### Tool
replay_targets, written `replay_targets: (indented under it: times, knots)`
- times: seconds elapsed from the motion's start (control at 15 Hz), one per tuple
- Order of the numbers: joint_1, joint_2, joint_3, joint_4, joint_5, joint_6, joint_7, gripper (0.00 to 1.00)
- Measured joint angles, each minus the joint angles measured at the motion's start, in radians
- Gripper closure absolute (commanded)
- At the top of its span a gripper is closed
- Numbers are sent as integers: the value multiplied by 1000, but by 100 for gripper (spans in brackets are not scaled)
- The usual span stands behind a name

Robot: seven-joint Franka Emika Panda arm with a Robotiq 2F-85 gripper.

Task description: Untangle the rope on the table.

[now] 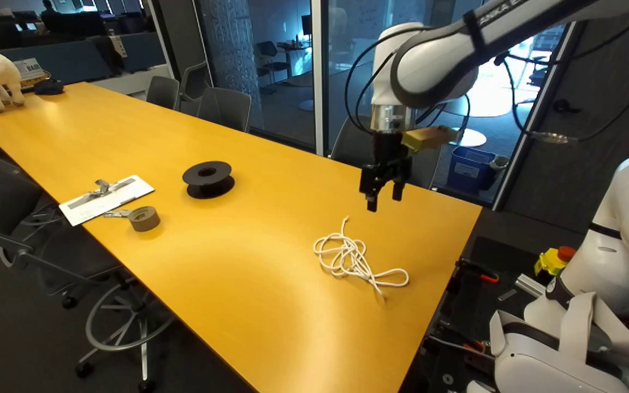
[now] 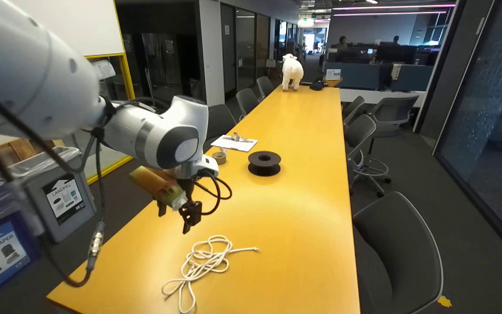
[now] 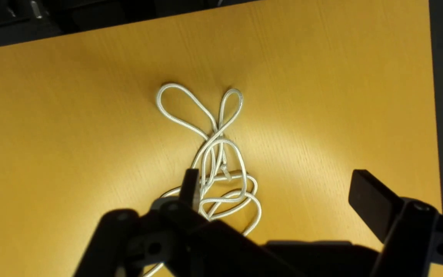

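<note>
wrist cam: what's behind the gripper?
The rope lies in crossing loops on the table, partly behind the open gripper. Its picture-left finger and body cover some strands; how they run there can't be seen.

Cream rope (image 1: 359, 262) in tangled loops on the glossy yellow-orange table (image 1: 260, 234).

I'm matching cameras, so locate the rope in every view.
In an exterior view: rope, just right of centre, below the gripper.
In an exterior view: rope, near the bottom, mostly left of centre.
Wrist view: rope, centre to bottom, partly hidden.
Shared landmark: the gripper.
</note>
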Motion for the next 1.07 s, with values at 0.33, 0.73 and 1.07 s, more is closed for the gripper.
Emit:
replay_targets:
  times: [0.33, 0.73, 1.07]
  knots:
    - [26, 324, 10, 125, 95, 85, 11, 0]
    - [14, 527, 6, 235, 188, 185, 16, 0]
    - [-15, 626, -4, 269, 203, 238, 32, 0]
